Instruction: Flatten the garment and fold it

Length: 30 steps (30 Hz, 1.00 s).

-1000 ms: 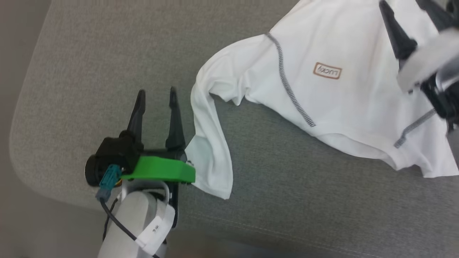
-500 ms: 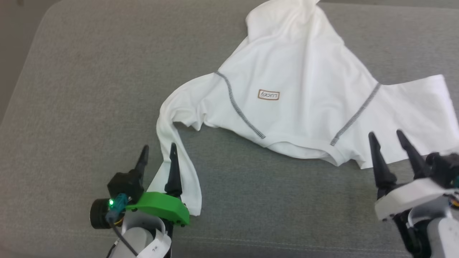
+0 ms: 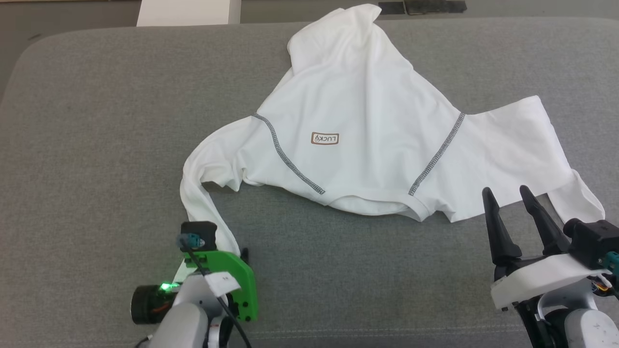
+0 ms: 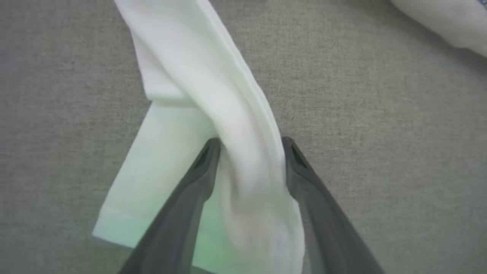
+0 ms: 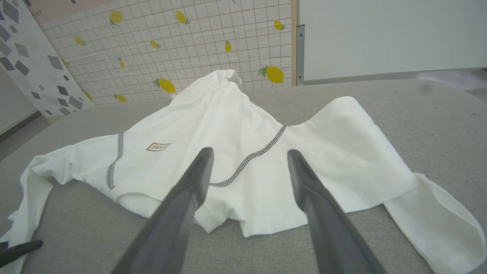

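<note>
Bench (image 3: 96,121): grey, padded, carrying everything.
Garment (image 3: 367,125): white shirt around the centre, front up, neck toward 6 o'clock, body narrowed and bunched toward 12 o'clock.
Left sleeve (image 3: 205,212): trailing toward 8 o'clock, twisted.
Right sleeve (image 3: 575,203): at 4 o'clock, with its end doubled over.
Left pincer (image 4: 251,144): at 7 o'clock, pointing down, open, astride the twisted sleeve with cloth against both fingers, not yet pinched.
Right pincer (image 3: 505,191): at 5 o'clock, open, empty, held well above the table.
Label (image 3: 324,138): small, tan, on the chest.
Progress: early, by judgement. Spread only in part, both sleeves and the bunched body left to straighten, no fold made.
</note>
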Tool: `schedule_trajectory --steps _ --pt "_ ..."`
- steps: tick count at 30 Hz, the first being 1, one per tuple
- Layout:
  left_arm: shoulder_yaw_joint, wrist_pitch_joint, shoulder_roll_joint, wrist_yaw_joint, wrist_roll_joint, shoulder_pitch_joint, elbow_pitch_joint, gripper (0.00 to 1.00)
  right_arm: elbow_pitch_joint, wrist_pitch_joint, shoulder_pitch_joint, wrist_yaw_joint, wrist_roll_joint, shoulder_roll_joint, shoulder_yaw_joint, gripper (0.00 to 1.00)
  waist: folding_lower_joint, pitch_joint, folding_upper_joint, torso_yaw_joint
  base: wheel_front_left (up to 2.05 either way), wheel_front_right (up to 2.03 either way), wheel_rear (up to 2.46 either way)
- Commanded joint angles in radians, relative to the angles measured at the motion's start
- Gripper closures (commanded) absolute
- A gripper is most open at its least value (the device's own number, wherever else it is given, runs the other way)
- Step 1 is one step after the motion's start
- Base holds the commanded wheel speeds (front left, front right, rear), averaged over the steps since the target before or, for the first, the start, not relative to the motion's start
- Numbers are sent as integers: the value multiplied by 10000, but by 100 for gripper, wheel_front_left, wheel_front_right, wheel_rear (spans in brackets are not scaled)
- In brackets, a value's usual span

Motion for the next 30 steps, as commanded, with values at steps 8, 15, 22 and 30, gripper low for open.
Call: schedule_trajectory --steps 8,15,22,30 --pt "1060 159 2067 153 524 -1199 -1381 100 -336 -18 -167 -15 159 97 105 0 1 615 0 -193 0 0 0" --pt "2222 754 4163 174 980 -2857 -1801 100 -295 -183 -587 -15 374 20 360 0 1 1598 0 -485 0 0 0" --pt "2574 868 4627 297 968 -3859 -1179 100 -44 -432 -1151 -15 623 -165 720 0 1 2559 0 -820 0 0 0" --pt "2428 -216 3755 335 496 -4001 -181 0 248 -710 -1612 -15 798 -296 872 0 1 2837 0 -952 0 0 0"
